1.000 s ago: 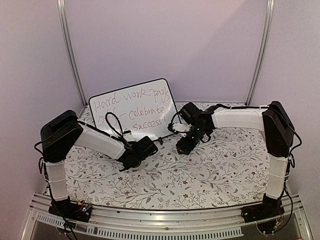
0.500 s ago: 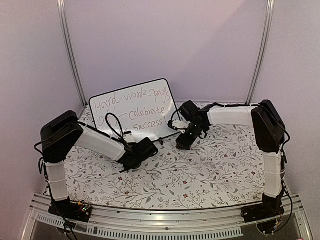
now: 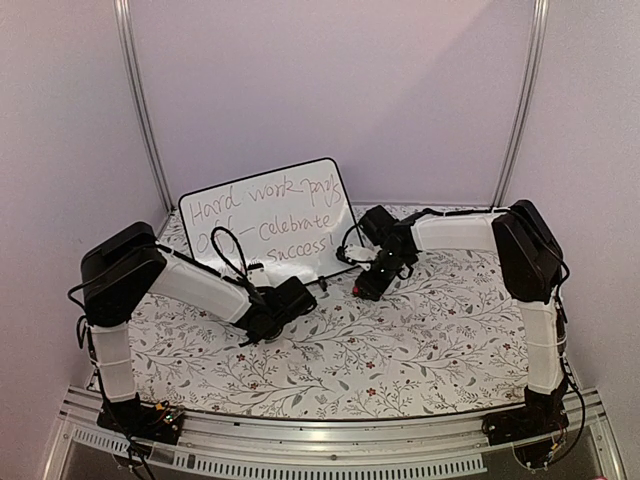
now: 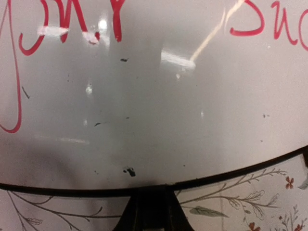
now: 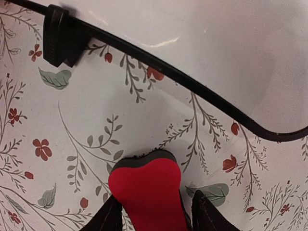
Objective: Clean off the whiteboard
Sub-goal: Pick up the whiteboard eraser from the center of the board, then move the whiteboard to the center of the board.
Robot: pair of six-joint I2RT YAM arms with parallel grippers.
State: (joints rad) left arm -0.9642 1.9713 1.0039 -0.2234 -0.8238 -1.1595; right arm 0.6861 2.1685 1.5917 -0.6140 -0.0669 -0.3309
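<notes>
The whiteboard [image 3: 265, 215] stands in front of the back wall with red handwriting on it. It fills the left wrist view [image 4: 154, 96], and its lower rim and one black foot [image 5: 60, 41] show in the right wrist view. My left gripper [image 3: 315, 285] is shut, with its dark tips [image 4: 150, 197] right up against the board's lower black rim. My right gripper [image 3: 362, 288] is closing on the red eraser [image 5: 147, 187], which has a black underside. The eraser lies on the cloth, just in front of the board's lower right corner.
A floral cloth [image 3: 400, 340] covers the table. Two metal frame posts [image 3: 140, 100] [image 3: 522, 100] stand at the back corners. The lilac wall is close behind the board. The left arm's cable [image 3: 232, 250] loops in front of the board.
My right gripper has come down to the eraser and started to close on it, and its elbow has swung left. The left arm has not moved.
</notes>
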